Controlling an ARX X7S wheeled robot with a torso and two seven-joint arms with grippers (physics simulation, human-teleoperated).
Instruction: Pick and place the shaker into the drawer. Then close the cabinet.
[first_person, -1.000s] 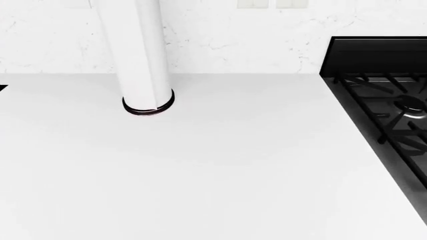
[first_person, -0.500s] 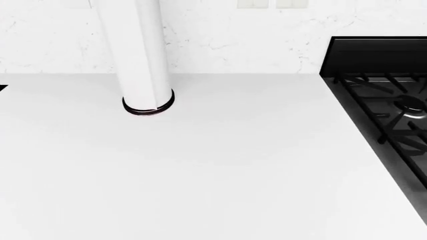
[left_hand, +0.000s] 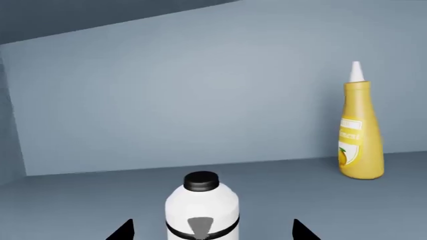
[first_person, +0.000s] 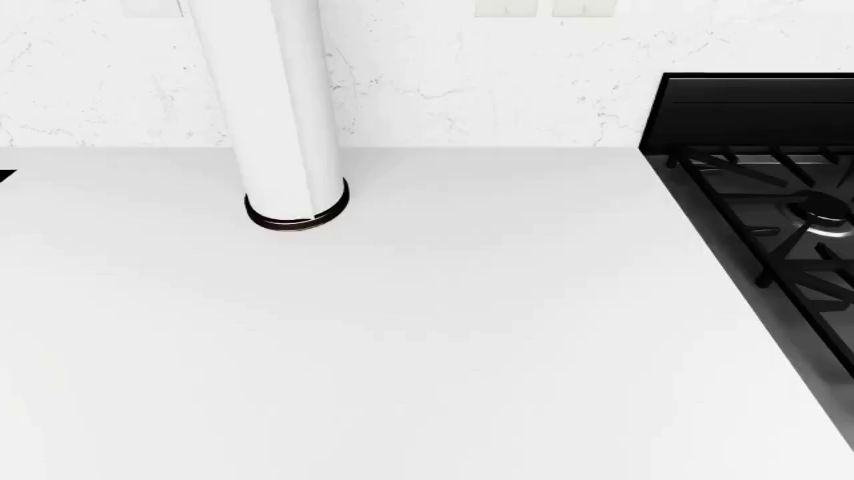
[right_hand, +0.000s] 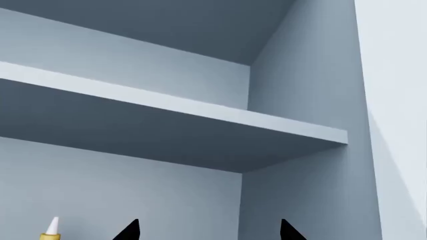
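Pale blue-grey cabinet walls enclose a smooth floor with open room at all sides of the shaker. This white, rounded, black-capped shaker is seen between the spread fingertips of the left gripper, untouched. A yellow bottle stands at 2 o'clock, well apart. The right gripper is parted and empty beneath a shelf. A white counter is bordered by a black stove at 3 o'clock.
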